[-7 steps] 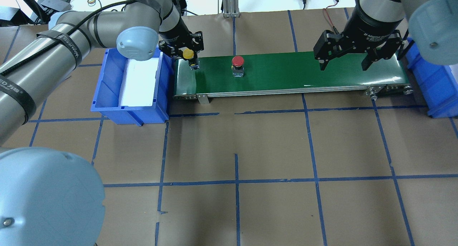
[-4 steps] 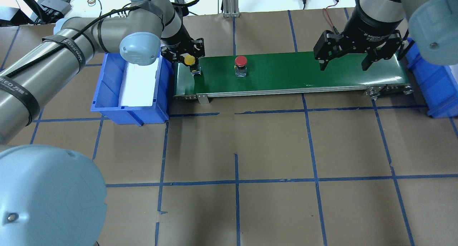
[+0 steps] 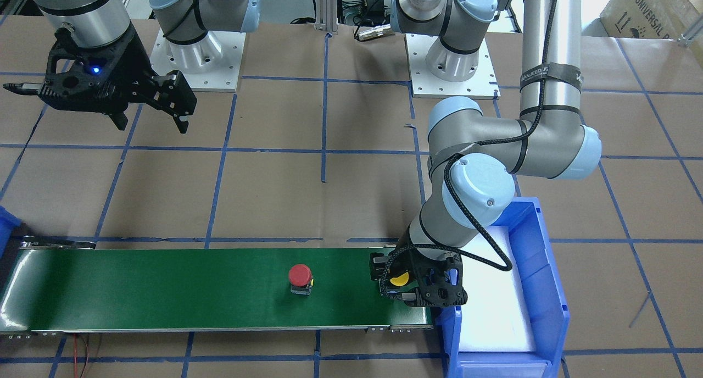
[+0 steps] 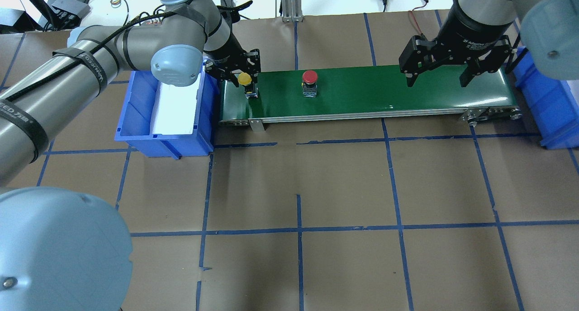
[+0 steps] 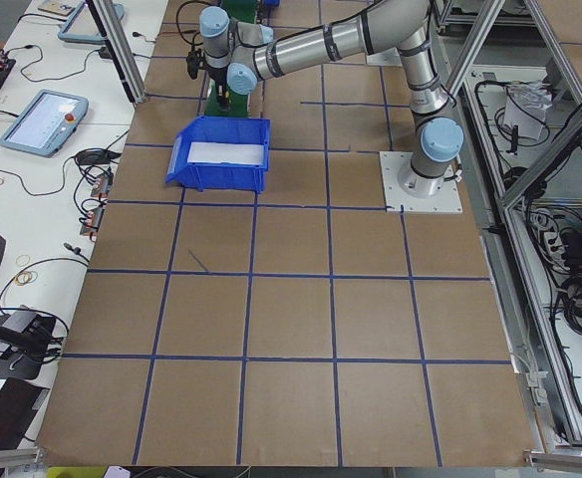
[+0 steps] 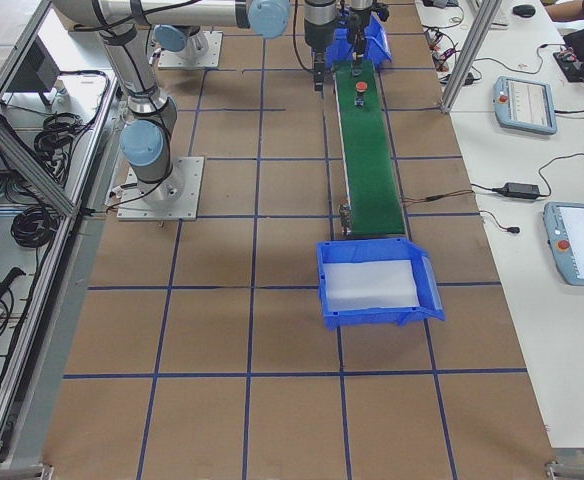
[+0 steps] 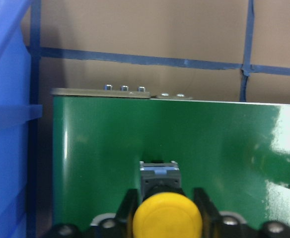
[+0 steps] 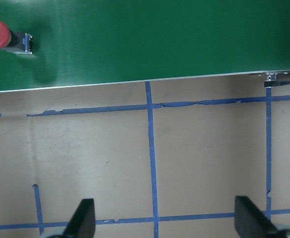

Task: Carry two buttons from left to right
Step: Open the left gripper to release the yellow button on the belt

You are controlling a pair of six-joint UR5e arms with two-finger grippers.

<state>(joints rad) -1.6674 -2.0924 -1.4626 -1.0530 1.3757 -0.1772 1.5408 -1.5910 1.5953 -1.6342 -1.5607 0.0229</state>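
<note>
Yellow button (image 4: 244, 79) is being let go between the two opening fingers (image 7: 129, 208) of the left gripper (image 4: 244, 81). It is at the end of the green conveyor belt (image 4: 384, 91) that lies just beside the left blue bin (image 4: 135, 107). In the left wrist view the fingers are opening on both sides of the round yellow cap. The grey-black switch body points down toward the belt; whether it touches the belt, I cannot tell.

The red button (image 4: 309, 77) stands upright on the belt, near the yellow one, on the side toward the right arm. Nothing holds it.

The right gripper (image 4: 445, 76) hangs above the other end of the belt, with its fingers spread wide and nothing between them. Its wrist camera looks down on the brown paper (image 8: 85, 148) of the table and the near edge of the belt, with the red button in the far corner of that view. A second blue bin (image 4: 552, 112) stands beside this end of the belt. The left bin has a white lining (image 4: 176, 103) inside.
</note>
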